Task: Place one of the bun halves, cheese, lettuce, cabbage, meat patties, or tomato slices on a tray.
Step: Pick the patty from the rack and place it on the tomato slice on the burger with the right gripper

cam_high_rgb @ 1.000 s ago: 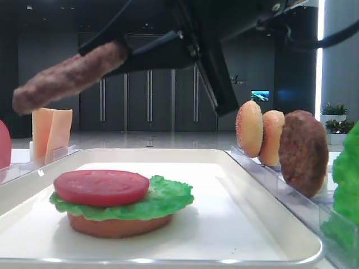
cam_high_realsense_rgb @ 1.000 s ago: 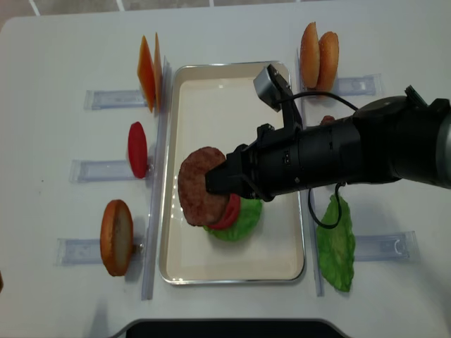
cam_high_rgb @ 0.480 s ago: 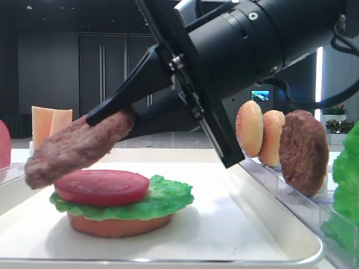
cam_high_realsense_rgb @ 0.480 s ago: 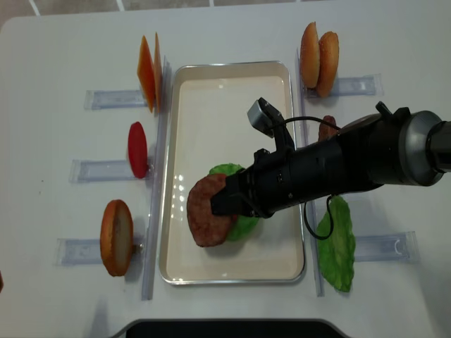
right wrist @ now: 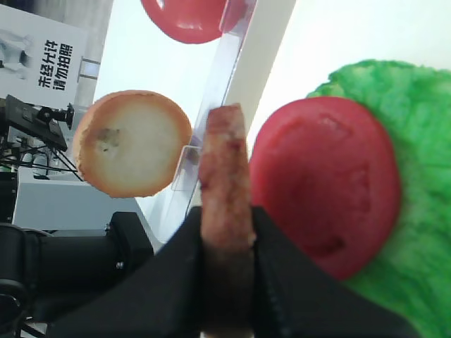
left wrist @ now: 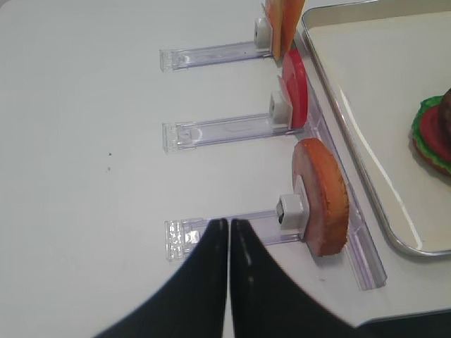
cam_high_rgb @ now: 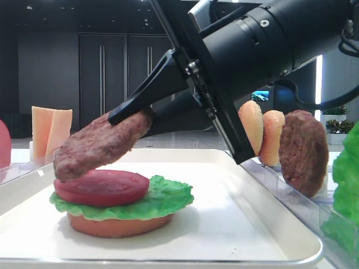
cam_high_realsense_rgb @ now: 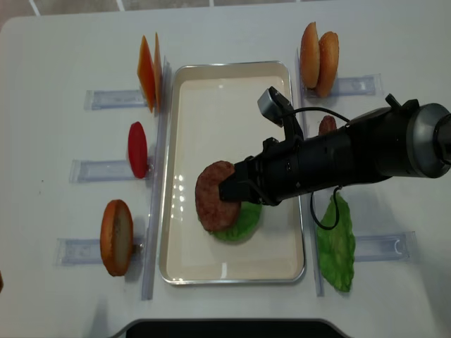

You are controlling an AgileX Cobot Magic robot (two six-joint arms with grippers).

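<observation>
Between my right claw's (cam_high_realsense_rgb: 229, 190) clenched fingers sits the meat patty (cam_high_realsense_rgb: 214, 195), gripped by its rim and held tilted, its free edge dipping away from me toward the tomato slice (cam_high_rgb: 101, 187) just under it. In the side view that low edge looks close on the slice; I cannot tell if it touches. Beneath the slice lies the lettuce leaf (cam_high_rgb: 162, 200), and under that a bun half (cam_high_rgb: 118, 225), all stacked on the white tray (cam_high_realsense_rgb: 232, 84). The patty's flat face slopes up from its low end to my fingertips, its width running across the tray.

Beyond the patty's far edge, outside the tray rim, stand a bun half in a rack (cam_high_realsense_rgb: 116, 236), a second tomato slice (cam_high_realsense_rgb: 137, 149) and the cheese slices (cam_high_realsense_rgb: 147, 72). Behind my arm stand two bun halves (cam_high_realsense_rgb: 318, 49), another patty (cam_high_rgb: 303, 152) and a loose lettuce leaf (cam_high_realsense_rgb: 336, 243). Bare tray floor lies to both sides of the stack.

My left claw (left wrist: 229, 232) is pressed shut on nothing, over the table near the racked bun
</observation>
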